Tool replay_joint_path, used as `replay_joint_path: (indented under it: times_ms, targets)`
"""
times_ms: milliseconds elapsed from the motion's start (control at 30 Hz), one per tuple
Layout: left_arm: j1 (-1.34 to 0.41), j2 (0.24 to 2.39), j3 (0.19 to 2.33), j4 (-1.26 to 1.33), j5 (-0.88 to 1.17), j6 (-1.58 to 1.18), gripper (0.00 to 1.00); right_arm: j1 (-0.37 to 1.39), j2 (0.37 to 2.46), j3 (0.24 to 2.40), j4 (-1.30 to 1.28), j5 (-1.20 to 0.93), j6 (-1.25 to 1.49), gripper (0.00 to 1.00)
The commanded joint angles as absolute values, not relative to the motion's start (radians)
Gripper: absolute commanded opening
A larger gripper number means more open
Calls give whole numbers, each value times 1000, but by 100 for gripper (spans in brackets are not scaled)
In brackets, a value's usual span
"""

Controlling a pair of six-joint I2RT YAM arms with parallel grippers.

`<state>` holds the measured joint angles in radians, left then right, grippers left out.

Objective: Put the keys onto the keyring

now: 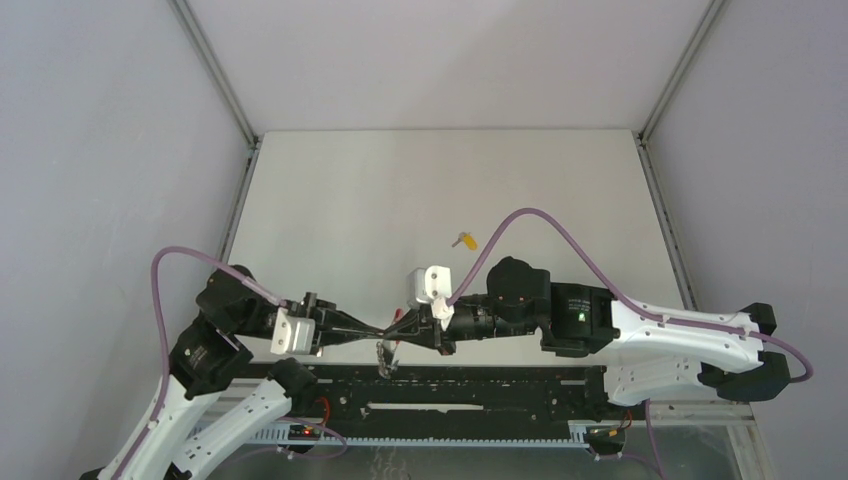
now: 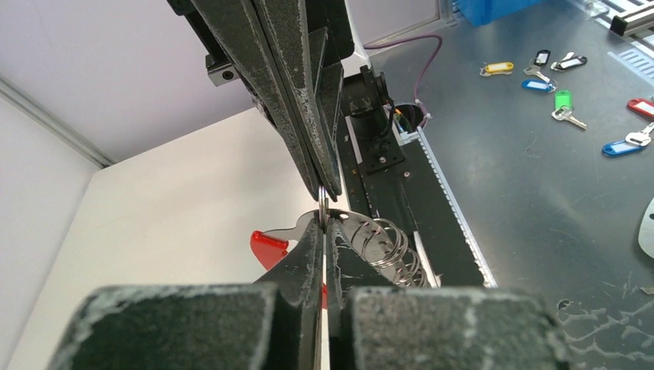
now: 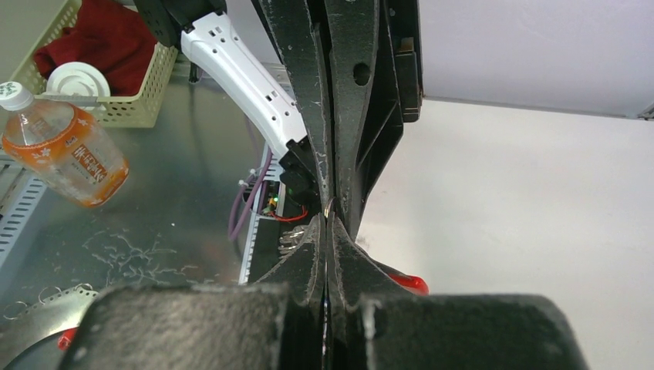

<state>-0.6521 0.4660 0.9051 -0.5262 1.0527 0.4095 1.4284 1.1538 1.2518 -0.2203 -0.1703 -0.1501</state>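
Keyring [image 2: 383, 245]: coiled metal rings, bright and polished; red tag [image 2: 269, 247], glossy plastic
Left gripper [image 2: 324, 225] fingers [image 2: 303, 258]: black, matt, rough-grained, scuffed whitish along the edges
Table [image 2: 177, 200]: white, matt, smooth
Key [image 1: 465, 240]: yellow plastic head
Bottle [image 3: 62, 150]: clear plastic, glossy printed label
Basket [image 3: 146, 108]: cream plastic lattice; red cloth [image 3: 100, 35] inside
Workbench [image 3: 154, 231]: grey sheet metal, scratched

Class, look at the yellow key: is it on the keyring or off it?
Off. The yellow key lies alone on the table, apart from the keyring pinched by the left tool and right tool.
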Motion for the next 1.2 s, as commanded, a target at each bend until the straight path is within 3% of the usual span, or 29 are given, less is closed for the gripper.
replay_joint_path:
  times_ms: [0,133,433,467,567,800,900,1167]
  targets:
    - [-654,501,952,-506,1067,379,0,1425,1166,1307,-174,-200,-131,0]
    - [-654,506,952,-487,1046,364,4,1424,1167,1306,-179,-208,-130,0]
    - [-653,466,920,-425,1028,371,0,1420,1174,1322,-196,-227,-132,0]
    - [-654,457,913,-428,1044,402,0,1420,1175,1324,-200,-230,-131,2]
    - [-654,431,896,-457,1077,520,0,1418,1164,1325,-210,-238,-129,22]
    - [-653,471,940,-630,1100,677,0,1393,1111,1324,-215,-244,-119,47]
    - [-653,471,940,-614,1102,651,0,1374,1076,1320,-224,-238,-113,53]
    - [-654,463,949,-609,1123,775,0,1275,968,1235,-237,-119,-71,58]
